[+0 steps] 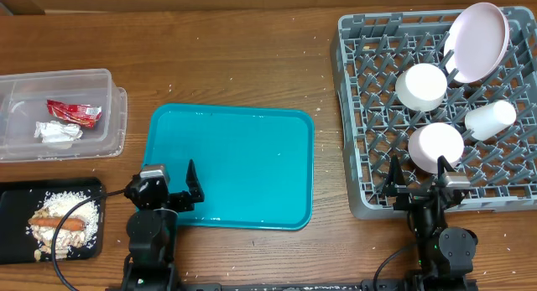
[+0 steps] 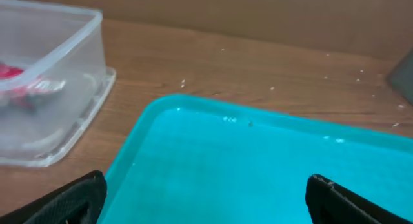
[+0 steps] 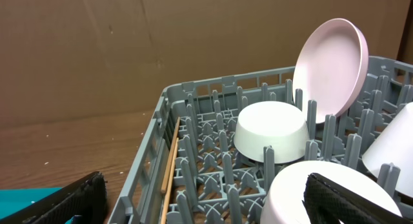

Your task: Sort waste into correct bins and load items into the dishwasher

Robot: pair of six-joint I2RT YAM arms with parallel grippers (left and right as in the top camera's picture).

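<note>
The grey dish rack stands at the right and holds the pink plate on edge, two upturned white bowls and the white cup on its side. The clear tub at the left holds the red wrapper and white tissue. The black tray holds the sausage stick and pale scraps. My left gripper is open and empty over the teal tray's near-left corner. My right gripper is open and empty at the rack's front edge.
The bare teal serving tray lies in the middle. Wooden chopsticks lie along the rack's left inner wall in the right wrist view. Small crumbs dot the wooden table. A brown cardboard wall stands behind.
</note>
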